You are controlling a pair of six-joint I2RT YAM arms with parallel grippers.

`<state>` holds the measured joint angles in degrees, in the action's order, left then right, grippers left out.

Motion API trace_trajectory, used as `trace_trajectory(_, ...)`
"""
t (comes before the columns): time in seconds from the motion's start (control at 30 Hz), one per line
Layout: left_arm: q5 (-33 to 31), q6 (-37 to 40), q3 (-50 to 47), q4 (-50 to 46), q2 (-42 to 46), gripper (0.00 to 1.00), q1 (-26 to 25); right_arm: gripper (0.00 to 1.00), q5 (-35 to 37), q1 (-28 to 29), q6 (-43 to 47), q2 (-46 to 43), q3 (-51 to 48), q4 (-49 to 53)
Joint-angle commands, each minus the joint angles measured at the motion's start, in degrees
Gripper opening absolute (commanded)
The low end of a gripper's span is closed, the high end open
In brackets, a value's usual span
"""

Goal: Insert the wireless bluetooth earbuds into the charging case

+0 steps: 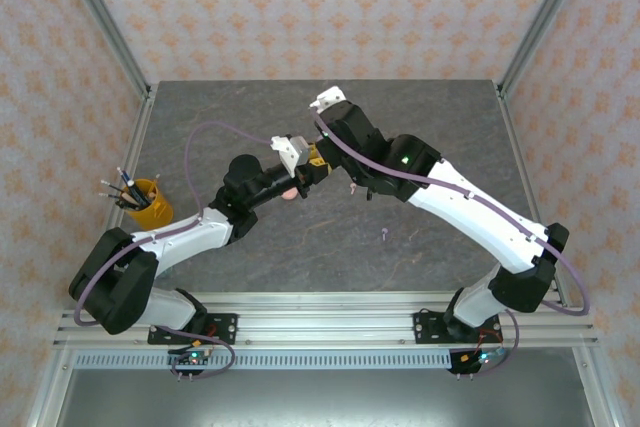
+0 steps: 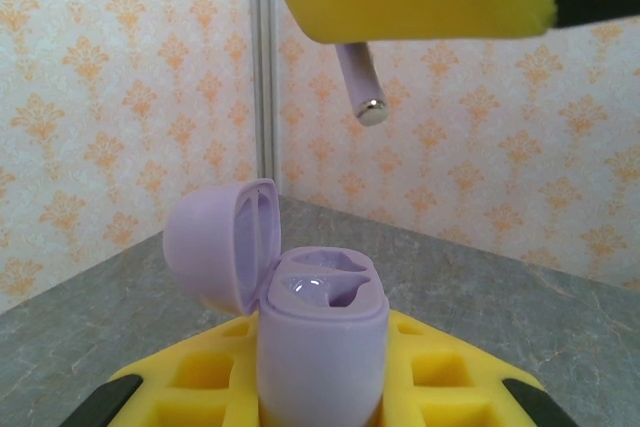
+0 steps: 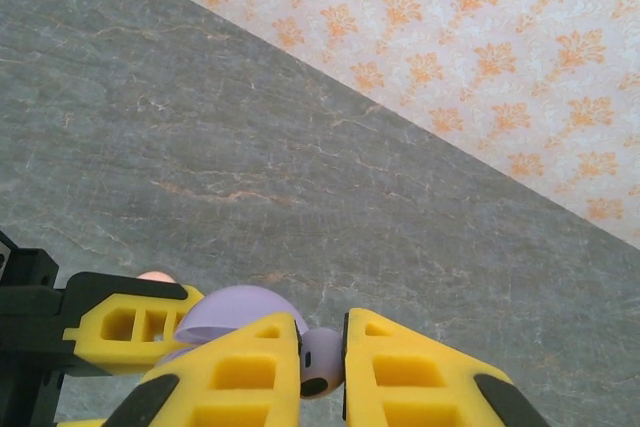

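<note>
The grey surface (image 1: 420, 117) lay well below the work, for both arms met in the air above its middle. The left arm (image 1: 180, 237) reached in with its left jaws closed on the lilac charging case (image 2: 320, 347). Yellow pads (image 2: 200, 377) gripped the case's lower body and held it upright, its lid (image 2: 215, 242) swung fully open to one side.

The right arm (image 1: 470, 202) came over from the other side. The right jaws were clamped on the head of a lilac earbud (image 2: 358, 82), stem pointing down. Its metal tip (image 2: 372, 107) hung above the case's open sockets (image 2: 335, 277), clearly apart from them. A second tiny lilac earbud (image 1: 385, 235) lay loose on the surface, well apart from the case.

The step in hand looked like the descent into a socket. To do it well, the stem had to line up over the deep well of an empty bay before lowering straight down. The left jaws needed to hold the case steady meanwhile. Release seemed wise only once the head sat flush, since a tilted stem could catch the rim. Whether the nearer, glossy bay was already filled could not be told.
</note>
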<state>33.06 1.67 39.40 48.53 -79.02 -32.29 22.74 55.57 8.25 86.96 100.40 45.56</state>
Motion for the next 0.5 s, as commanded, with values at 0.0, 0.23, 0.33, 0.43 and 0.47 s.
trace_trajectory(0.0,1.6,2.2,2.5,1.1,0.0,0.0,-0.6,0.13,2.2,0.1,1.3,-0.8,-0.6,-0.8)
trace_trajectory(0.23,2.9,3.7,4.5,0.4,-0.8,0.0,-0.6,0.13,0.5,0.1,2.2,-4.3,-3.9,-2.7)
trace_trajectory(0.33,3.1,3.8,5.0,0.4,-0.9,0.0,-0.6,0.13,0.1,0.1,2.3,-5.5,-5.6,-4.0)
trace_trajectory(0.43,3.2,4.0,5.2,0.5,-1.1,0.0,-0.6,0.13,0.1,0.1,2.0,-5.5,-6.0,-3.9)
trace_trajectory(0.47,3.4,4.0,5.2,0.5,-1.3,0.0,-0.6,0.13,0.1,0.1,1.8,-5.4,-6.0,-3.9)
